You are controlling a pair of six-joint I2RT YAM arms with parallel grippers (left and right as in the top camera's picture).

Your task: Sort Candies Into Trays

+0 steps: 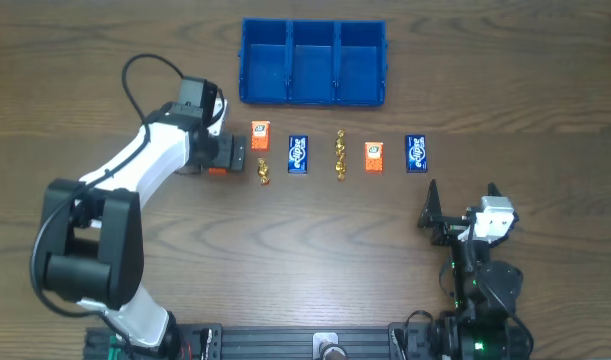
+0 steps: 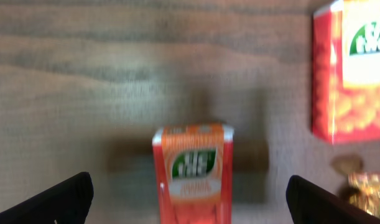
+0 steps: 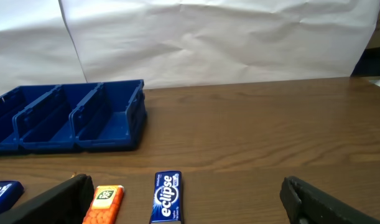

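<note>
Left gripper [image 2: 188,186] being held wide open, fingers flanking orange candy box [image 2: 193,168], not touching it. Box appearing to rest on table [image 1: 545,80], on arm side of blue tray [image 1: 313,95], off tray's left end, well apart from it. Second orange box [image 2: 351,68] and gold candy [image 2: 364,183] lying near.

Box judged light, rigid, smooth, likely slippery. Pinch being best taken across long flat sides, mid-length.

Right gripper [image 1: 462,200] being held open, empty, off tray's right end.
</note>
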